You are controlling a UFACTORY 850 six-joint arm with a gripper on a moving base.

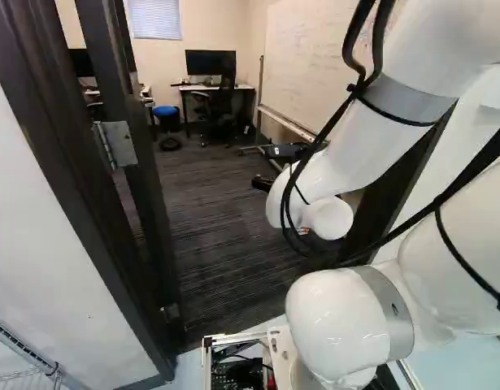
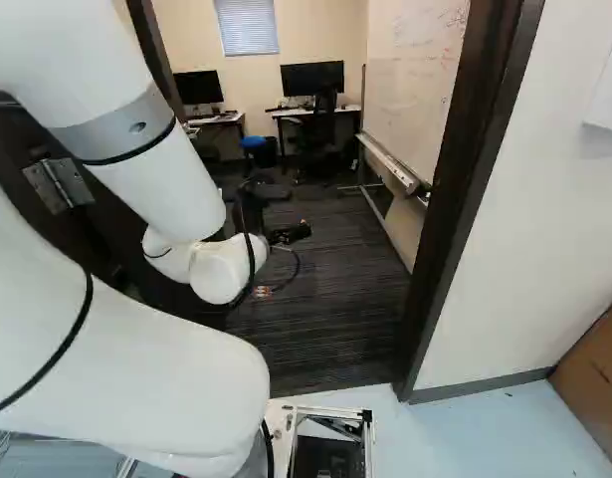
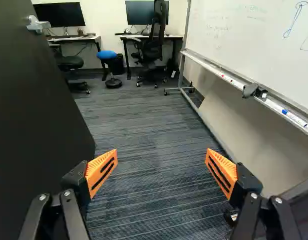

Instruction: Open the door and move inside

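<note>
In the right base view my gripper (image 2: 270,221) is out past the doorway, over the dark carpet. The wrist view shows the gripper (image 3: 162,172) open, its orange pads wide apart with nothing between them. The dark door (image 3: 36,130) stands swung open into the room, beside one finger; its silver handle (image 3: 37,25) is farther along it. In the left base view the door (image 1: 140,154) hangs by a metal hinge (image 1: 116,145) at the left jamb. My arm hides part of the door in the right base view.
The right door jamb (image 2: 463,189) and left jamb (image 1: 63,179) flank the base. Inside are a wheeled whiteboard (image 3: 249,50) along one side, desks with monitors, an office chair (image 3: 152,45) and a blue stool (image 3: 107,56). A brown cabinet (image 2: 596,368) stands outside, right.
</note>
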